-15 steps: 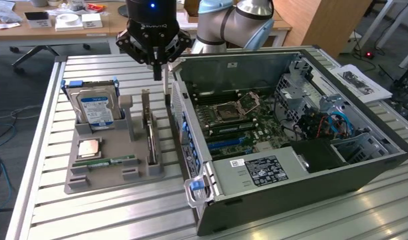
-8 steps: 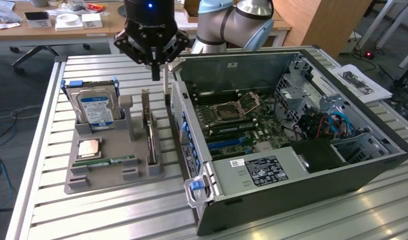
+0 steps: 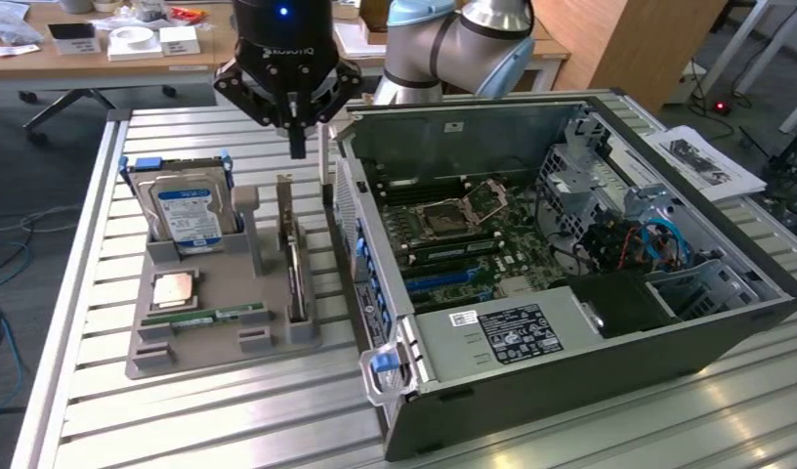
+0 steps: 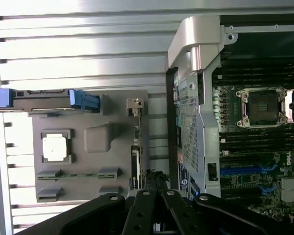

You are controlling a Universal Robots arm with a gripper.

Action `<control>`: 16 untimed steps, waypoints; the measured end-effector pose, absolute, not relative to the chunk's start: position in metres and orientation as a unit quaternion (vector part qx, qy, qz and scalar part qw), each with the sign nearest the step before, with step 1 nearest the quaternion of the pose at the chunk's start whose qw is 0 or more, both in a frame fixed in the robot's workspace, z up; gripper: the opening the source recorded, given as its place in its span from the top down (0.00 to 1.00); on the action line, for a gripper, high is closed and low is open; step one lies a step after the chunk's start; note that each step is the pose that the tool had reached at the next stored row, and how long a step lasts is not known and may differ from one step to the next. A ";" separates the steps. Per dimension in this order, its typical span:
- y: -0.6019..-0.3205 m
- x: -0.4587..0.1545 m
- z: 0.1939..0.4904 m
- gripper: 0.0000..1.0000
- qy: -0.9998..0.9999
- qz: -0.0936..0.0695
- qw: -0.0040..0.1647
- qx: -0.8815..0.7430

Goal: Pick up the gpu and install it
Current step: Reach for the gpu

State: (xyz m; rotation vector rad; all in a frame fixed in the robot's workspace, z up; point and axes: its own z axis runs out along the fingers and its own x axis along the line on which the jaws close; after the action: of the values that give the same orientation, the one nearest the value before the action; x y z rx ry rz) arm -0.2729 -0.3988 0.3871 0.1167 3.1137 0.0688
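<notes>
Closed jaws above thin upright gpu point(image 3: 294, 274)

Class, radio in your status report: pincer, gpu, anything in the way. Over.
Pincer shut, empty, hovering above the gpu. Gpu on edge in gray holder, untouched. Nothing between them.

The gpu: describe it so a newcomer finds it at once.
Beside the open computer case, on the exterior view's left, lies a grey holder tray. The gpu stands on edge along the tray side nearest the case. It is a thin dark card, unlike the thick blue-labelled hard drive.
</notes>
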 end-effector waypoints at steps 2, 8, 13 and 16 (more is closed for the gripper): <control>-0.399 -0.275 0.387 0.89 0.999 0.022 0.012 0.037; -0.399 -0.281 0.387 0.89 0.999 0.022 0.013 0.037; -0.399 -0.286 0.387 0.89 0.999 0.022 0.012 0.037; -0.399 -0.288 0.387 0.89 0.999 0.022 0.012 0.037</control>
State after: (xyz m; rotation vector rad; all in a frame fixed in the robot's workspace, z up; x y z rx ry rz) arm -0.2882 -0.3989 0.3866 0.1166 3.1137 0.0689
